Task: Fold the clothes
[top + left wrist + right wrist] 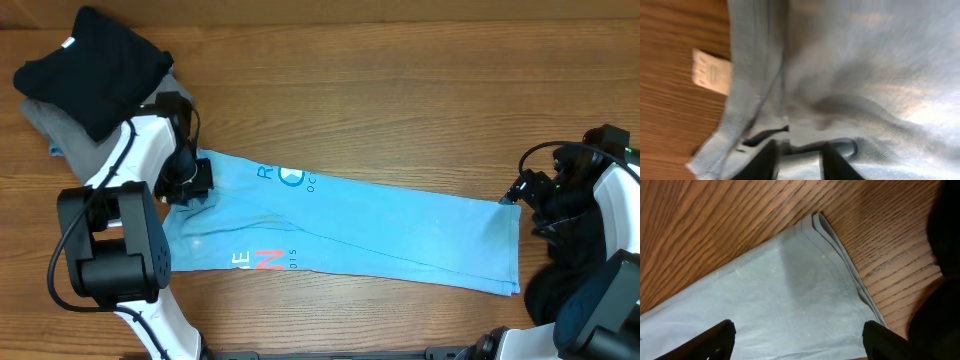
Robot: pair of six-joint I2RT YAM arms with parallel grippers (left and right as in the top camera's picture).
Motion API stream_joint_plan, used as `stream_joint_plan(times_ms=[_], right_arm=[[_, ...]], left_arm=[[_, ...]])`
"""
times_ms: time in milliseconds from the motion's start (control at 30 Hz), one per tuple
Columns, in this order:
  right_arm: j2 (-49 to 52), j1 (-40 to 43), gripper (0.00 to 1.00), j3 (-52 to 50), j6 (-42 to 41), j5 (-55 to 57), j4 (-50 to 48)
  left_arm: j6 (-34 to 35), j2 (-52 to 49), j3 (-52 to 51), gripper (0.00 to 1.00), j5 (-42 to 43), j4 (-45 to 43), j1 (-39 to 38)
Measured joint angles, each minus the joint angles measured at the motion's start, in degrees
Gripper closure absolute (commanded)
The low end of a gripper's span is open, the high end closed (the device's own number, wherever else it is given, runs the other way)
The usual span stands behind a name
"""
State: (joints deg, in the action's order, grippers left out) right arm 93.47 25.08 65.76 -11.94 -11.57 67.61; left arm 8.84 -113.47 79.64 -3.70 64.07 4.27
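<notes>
The light sky-blue T-shirt point(400, 225) lies folded into a long strip across the table, with its printed letters near the left end. My left gripper point(190, 185) is at the collar end. In the left wrist view its fingers point(799, 147) are partly open around a bunched fold of the blue cloth point(865, 75), next to the white neck label point(710, 72). My right gripper point(512, 193) is at the strip's far right corner. In the right wrist view it point(797, 330) is open and just above the flat hem corner point(780, 290). A black garment point(95, 65) lies folded at the top left.
The black garment rests on a grey one point(60, 135) at the table's top left corner, close behind my left arm. The bare wooden table point(380, 90) shows beyond the shirt. Black cables and the right arm's body point(590, 250) crowd the right edge.
</notes>
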Motion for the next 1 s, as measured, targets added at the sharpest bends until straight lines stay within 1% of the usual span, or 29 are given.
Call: stream_joint_plan(times_ms=[233,467,533,633,667,767,867,1000], right_arm=[[0.0,0.0,0.15,0.0,0.0,0.0,0.2],[0.0,0.0,0.16,0.0,0.0,0.0,0.3],[0.0,0.0,0.15,0.0,0.0,0.0,0.3],[0.0,0.0,0.16,0.0,0.0,0.0,0.3],[0.0,0.0,0.16,0.0,0.0,0.0,0.3],[0.0,0.0,0.16,0.0,0.0,0.0,0.3],[0.0,0.0,0.17,0.0,0.0,0.0,0.3],[0.0,0.0,0.18,0.0,0.0,0.0,0.3]], left_arm=[[0.0,0.0,0.9,0.58,-0.1,3.9,0.6],[0.0,0.0,-3.0,0.6,0.0,3.4,1.1],[0.1,0.0,-4.2,0.69,0.0,3.5,1.1],[0.2,0.0,-4.5,0.92,0.6,3.5,1.1],[-0.1,0.0,-4.5,0.96,0.9,3.6,1.1],[-0.5,0.0,-4.5,0.96,1.9,4.3,1.1],[-0.6,0.0,-3.9,0.96,2.6,7.0,1.1],[-1.0,0.0,0.5,0.96,3.8,11.9,1.1]])
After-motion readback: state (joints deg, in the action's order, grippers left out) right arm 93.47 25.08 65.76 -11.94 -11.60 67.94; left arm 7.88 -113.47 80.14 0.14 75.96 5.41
